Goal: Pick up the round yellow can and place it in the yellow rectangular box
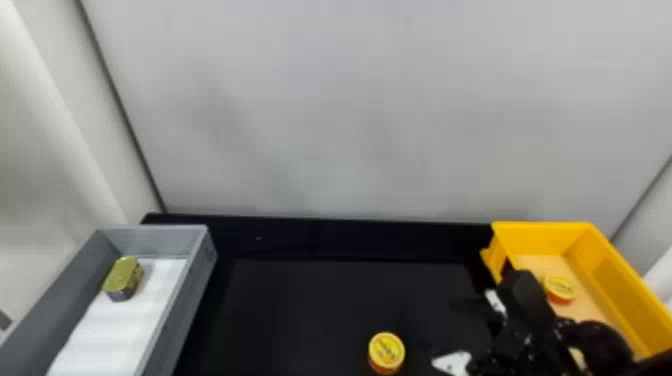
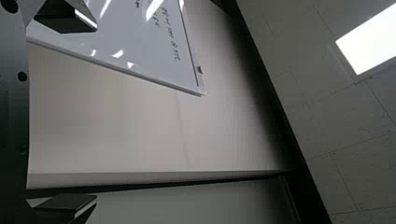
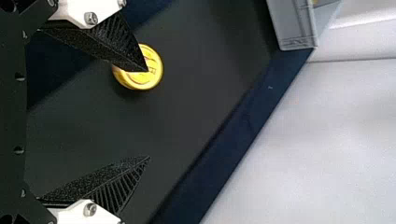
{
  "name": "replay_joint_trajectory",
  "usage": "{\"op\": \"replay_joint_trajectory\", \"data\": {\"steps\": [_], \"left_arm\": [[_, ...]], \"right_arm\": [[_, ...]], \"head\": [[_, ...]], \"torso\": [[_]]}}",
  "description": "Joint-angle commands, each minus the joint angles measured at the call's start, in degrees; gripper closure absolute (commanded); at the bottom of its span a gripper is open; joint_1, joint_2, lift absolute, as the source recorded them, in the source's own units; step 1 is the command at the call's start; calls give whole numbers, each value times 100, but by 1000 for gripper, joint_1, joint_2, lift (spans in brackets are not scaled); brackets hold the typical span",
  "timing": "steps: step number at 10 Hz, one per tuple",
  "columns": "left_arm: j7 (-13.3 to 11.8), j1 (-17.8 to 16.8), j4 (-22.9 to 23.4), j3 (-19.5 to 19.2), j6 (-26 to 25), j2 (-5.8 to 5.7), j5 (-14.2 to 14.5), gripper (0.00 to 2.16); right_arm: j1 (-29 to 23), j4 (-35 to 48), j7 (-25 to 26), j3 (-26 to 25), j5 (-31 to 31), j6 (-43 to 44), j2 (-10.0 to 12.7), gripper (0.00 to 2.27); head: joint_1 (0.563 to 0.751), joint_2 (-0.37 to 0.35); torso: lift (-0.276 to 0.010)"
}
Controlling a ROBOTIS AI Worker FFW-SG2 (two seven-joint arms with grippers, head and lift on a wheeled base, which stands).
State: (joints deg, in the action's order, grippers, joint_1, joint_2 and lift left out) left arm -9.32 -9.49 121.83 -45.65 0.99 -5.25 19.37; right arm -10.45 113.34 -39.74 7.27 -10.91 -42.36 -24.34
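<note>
One round yellow can (image 1: 386,351) stands lid up on the table (image 1: 300,310), axis vertical (right end effector (image 1: 441,325) spread wide).

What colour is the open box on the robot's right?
The box is yellow, best seen in the head view.

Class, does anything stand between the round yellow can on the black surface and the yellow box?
Yes. In the head view, the open right gripper is between the can and the yellow box; the box's left wall would probably need clearing too.
</note>
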Motion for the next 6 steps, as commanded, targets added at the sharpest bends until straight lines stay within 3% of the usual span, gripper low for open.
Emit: {"op": "replay_joint_trajectory", "data": {"steps": [1,6], "left_arm": [[1,0,-1,-16,-11,-11,-12,9],[9,-35,-1,-16,-37,-38,-29,9]], "right_arm": [[-63,-251,-53,152,-105,-108,34,157],[-19,-339,-132,442,132,41,149,133]], "head": [[629,12],[629,12]], "torso": [[-55],[-55]]}}
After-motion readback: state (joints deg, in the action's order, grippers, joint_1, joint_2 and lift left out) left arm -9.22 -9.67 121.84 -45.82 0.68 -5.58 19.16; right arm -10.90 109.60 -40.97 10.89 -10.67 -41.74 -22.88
